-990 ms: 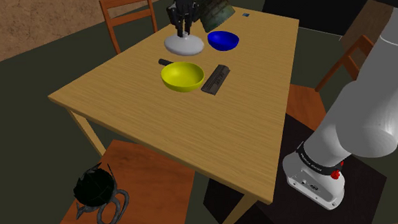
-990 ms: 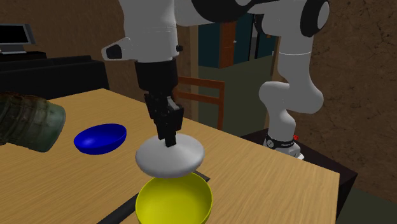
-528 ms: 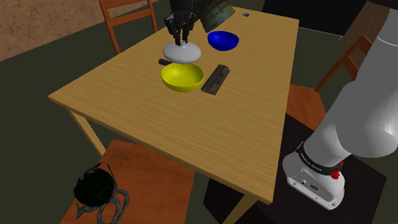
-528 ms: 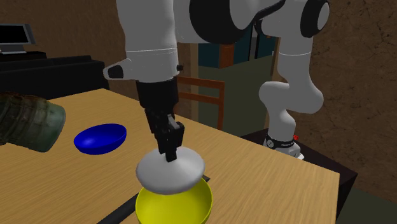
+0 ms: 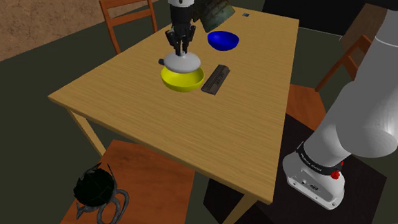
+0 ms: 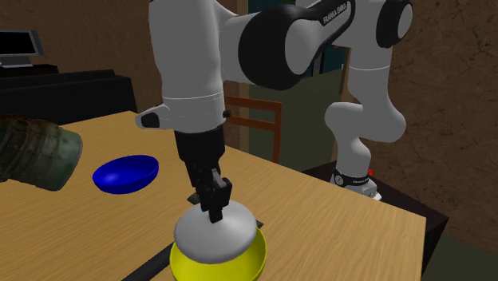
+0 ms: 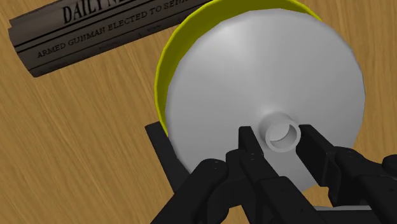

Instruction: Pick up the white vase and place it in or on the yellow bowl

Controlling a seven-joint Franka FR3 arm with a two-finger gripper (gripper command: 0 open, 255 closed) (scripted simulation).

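A: How far along is it?
B: Nearly done. The tool (image 6: 217, 209) is clamped narrow on the neck of the white vase (image 6: 211, 239). The vase's wide body sits low over the yellow bowl (image 6: 243, 267).
A: Resting on it?
B: I can't tell whether it bears on the bowl or hangs just above. What's left, I'd judge, is to settle it, let go and lift straight up.
A: Anything in the way?
B: Not over the bowl. On the surface (image 5: 213, 142) a folded newspaper (image 7: 95, 32) lies just beside the bowl, with a flat black thing (image 7: 164, 149) close on the opposite side. A blue bowl (image 5: 223, 39) and a greenish jar on its side (image 6: 36, 152) sit farther off — none should block a vertical exit.
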